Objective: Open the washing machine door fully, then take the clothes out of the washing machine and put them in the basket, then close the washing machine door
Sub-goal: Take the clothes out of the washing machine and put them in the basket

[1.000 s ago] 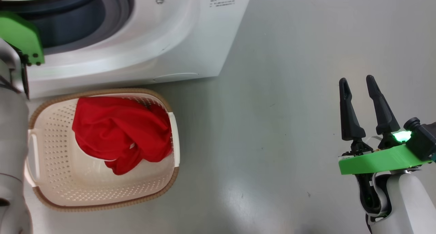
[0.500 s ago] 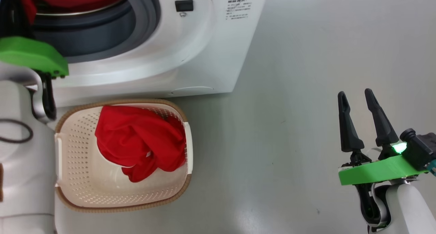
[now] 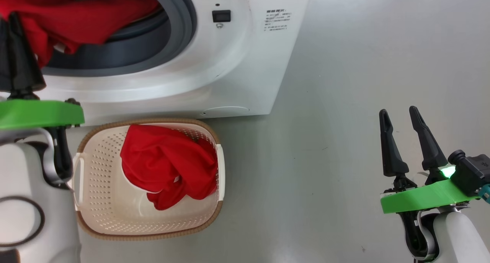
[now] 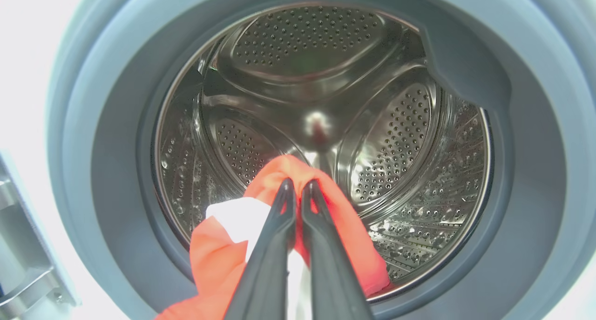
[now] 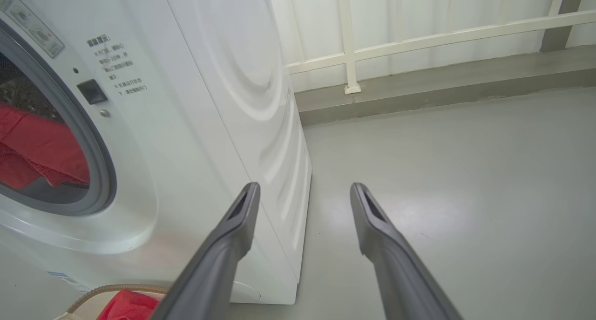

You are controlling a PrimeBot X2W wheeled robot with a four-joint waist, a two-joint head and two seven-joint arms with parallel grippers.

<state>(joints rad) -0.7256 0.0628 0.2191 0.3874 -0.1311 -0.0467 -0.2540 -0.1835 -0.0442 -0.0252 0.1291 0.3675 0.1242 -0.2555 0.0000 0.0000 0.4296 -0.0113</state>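
The white washing machine (image 3: 245, 64) stands open, its steel drum (image 4: 326, 78) ringed by a grey gasket (image 4: 116, 171). Its door is out of view. My left gripper (image 4: 298, 186) is shut on red clothes (image 4: 347, 227) with white trim at the drum's mouth. In the head view that gripper (image 3: 13, 20) sits at the left edge against the red clothes (image 3: 76, 18) draped over the gasket. Another red garment (image 3: 168, 167) lies in the cream basket (image 3: 95, 167) on the floor before the machine. Far to the right, my right gripper (image 3: 400, 115) hangs open and empty over bare floor.
The right wrist view shows the machine's side panel (image 5: 242, 78), the basket's brown rim (image 5: 116, 288) and a white railing (image 5: 419, 40) along the back wall. Grey floor (image 3: 325, 159) spreads to the right of machine and basket.
The head camera has shifted, sliding machine and basket right and down. My left gripper has drawn back toward me, and red cloth now shows at the opening. The right gripper stays open.
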